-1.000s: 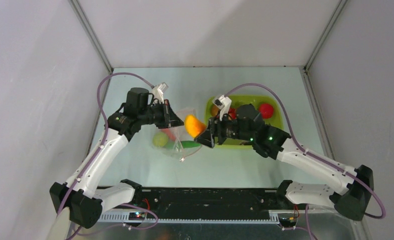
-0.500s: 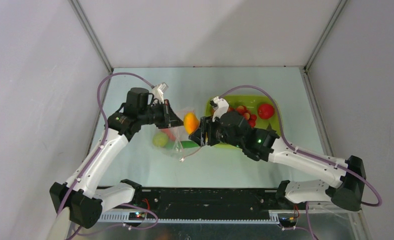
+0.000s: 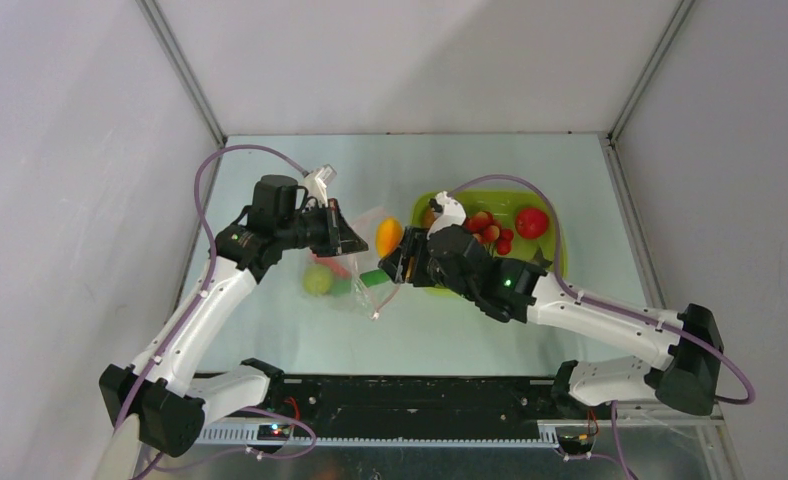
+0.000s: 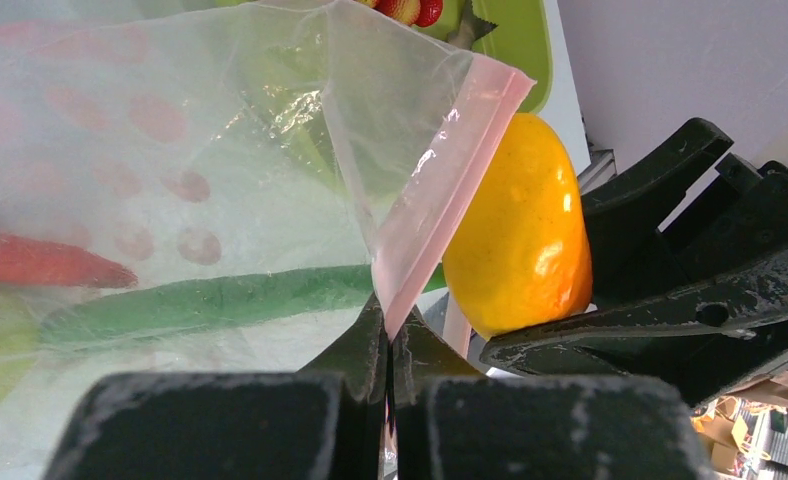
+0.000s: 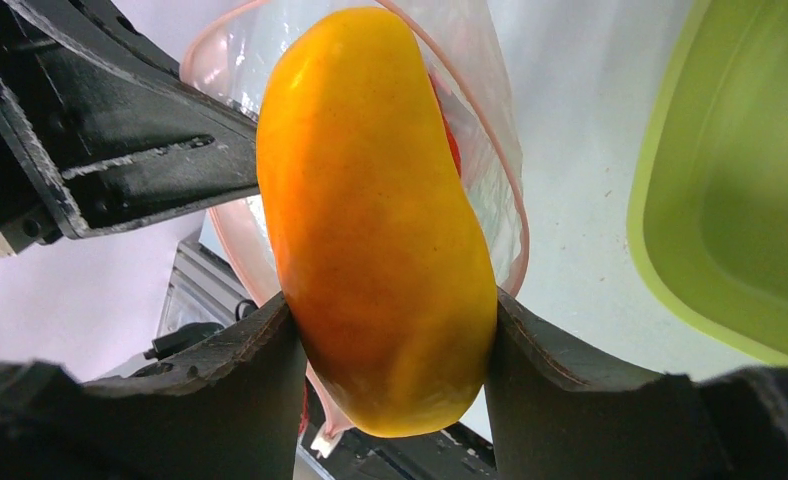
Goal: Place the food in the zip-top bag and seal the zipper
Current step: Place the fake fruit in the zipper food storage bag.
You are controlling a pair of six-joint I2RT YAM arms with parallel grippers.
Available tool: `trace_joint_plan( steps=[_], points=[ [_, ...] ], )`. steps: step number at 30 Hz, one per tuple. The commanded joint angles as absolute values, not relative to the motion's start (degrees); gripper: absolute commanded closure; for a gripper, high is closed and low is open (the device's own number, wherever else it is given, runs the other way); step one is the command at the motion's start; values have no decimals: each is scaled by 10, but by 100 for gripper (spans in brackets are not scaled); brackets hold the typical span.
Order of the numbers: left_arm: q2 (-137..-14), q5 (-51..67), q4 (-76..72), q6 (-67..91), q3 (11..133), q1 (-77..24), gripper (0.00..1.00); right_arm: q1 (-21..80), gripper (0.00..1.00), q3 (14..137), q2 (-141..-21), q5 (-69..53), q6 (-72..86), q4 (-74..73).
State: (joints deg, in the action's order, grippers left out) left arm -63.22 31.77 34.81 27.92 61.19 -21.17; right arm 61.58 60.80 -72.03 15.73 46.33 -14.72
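Pinches zipper point(image 4: 440, 190) of zip-top bag point(image 4: 220, 150) with left gripper point(image 4: 388, 330), clamped tight on the strip, left of centre. Grips orange-yellow piece point(image 5: 375, 230) in right gripper point(image 5: 390, 330), right at the bag's mouth. Shows lime point(image 3: 317, 279) and green pod point(image 4: 210, 300) inside bag; tomato point(image 3: 532, 222) and strawberries point(image 3: 490, 232) in green tub point(image 3: 555, 245), far right.

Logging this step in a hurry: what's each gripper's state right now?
Left gripper: closed, pinching the zip-top bag at its zipper.
Right gripper: closed on the orange-yellow fruit.
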Motion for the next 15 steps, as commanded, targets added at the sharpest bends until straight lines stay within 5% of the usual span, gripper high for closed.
trace_joint_plan(
  steps=[1, 15],
  points=[
    [-618, 337, 334, 274, 623, -214, 100, 621, 42, 652, -734, 189, 480, -121],
    [-615, 337, 333, 274, 623, -214, 100, 628, 29, 707, -779, 198, 469, -164]
  ],
)
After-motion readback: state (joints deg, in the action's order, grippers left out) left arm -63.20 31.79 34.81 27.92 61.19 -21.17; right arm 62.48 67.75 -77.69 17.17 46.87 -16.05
